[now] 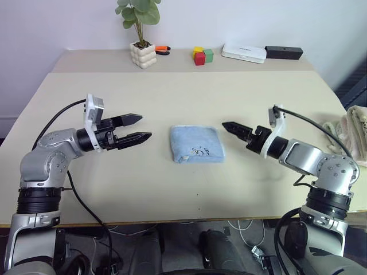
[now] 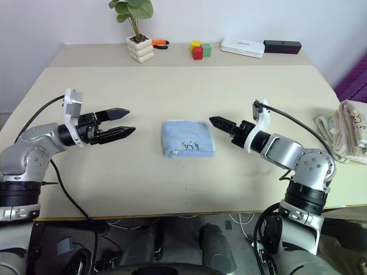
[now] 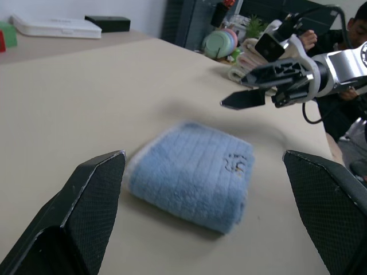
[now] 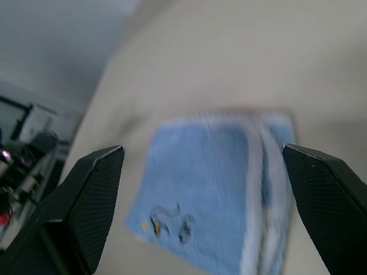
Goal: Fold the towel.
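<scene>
- Beige tabletop [image 1: 172, 183], matte and bare around the work area, set against a pale wall; along its far edge stand a potted plant [image 1: 141, 34], three coloured blocks [image 1: 201, 55], a flat white box [image 1: 244, 53] and a black box [image 1: 284, 52].
- Light blue towel [image 1: 196, 144]: lies flat on the tabletop as a compact, several-layer rectangle, dark cartoon print uppermost, pale edging showing along one side (seen best in the right wrist view).
- Left gripper [image 1: 137, 128]: fingers spread, nothing between them; the towel lies just beyond the fingertips, apart from them, roughly along the line they point.
- Right gripper [image 1: 228, 126]: fingers spread (the wrist view shows a wide gap) and empty; the towel lies just past the tips, not touching.
- Position summary: the towel sits between the two sets of fingertips, near both, free of both.
- Task state, as a judgement: the folding looks complete or nearly so.
- Handling, as a judgement: terry cloth is light, soft and limp; it will sag and unfold if lifted by one layer, and it is not fragile or slippery.
- Where to take hold: pinch through all layers at the folded edge or at two corners, one per gripper.
- Beige towels [image 1: 350, 129] lie heaped at the table's right edge, well apart.
</scene>
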Robot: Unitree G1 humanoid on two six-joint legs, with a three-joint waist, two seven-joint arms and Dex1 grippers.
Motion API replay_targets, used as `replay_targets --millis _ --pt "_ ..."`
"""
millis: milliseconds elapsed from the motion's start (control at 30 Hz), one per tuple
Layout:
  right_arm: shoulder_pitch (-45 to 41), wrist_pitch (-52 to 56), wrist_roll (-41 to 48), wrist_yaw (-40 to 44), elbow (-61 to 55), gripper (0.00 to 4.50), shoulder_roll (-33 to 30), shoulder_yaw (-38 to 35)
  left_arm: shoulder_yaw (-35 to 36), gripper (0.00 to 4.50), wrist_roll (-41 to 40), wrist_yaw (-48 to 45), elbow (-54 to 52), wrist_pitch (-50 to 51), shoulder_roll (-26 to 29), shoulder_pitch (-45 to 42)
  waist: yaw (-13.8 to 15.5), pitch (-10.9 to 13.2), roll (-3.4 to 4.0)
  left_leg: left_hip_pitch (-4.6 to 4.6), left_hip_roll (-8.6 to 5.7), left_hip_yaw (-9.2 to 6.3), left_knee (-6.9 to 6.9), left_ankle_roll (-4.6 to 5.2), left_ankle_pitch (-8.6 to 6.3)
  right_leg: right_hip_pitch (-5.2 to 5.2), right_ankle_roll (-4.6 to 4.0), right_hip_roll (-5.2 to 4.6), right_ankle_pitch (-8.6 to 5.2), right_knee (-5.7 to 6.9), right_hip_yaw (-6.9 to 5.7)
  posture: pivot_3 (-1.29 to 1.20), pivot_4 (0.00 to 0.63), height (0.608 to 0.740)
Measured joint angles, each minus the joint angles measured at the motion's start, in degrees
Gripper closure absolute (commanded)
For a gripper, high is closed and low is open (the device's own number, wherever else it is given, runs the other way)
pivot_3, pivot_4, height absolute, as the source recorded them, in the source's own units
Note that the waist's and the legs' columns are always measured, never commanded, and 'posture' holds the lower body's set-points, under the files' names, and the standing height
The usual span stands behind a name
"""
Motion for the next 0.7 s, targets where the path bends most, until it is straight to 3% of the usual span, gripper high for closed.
replay_targets --millis 333,700 --pt "1.18 0.58 -2.30 -0.30 3.25 0.04 0.60 3.40 2.36 0.00 -3.76 -7.79 -4.90 -0.10 4.93 4.23 -0.27 0.00 0.01 -0.02 0.01 0.01 -0.04 0.00 0.00 -0.07 0.00 0.03 -0.01 0.00 0.01 0.00 0.150 0.740" --pt "1.02 -2.09 -5.33 1.98 3.28 0.04 2.61 8.54 2.71 0.00 -3.64 -6.21 -5.03 -2.14 4.27 5.55 -0.33 0.00 -0.01 -0.01 0.04 0.01 -0.04 0.01 0.00 -0.07 0.00 0.05 -0.01 0.00 0.01 0.00 0.150 0.740"
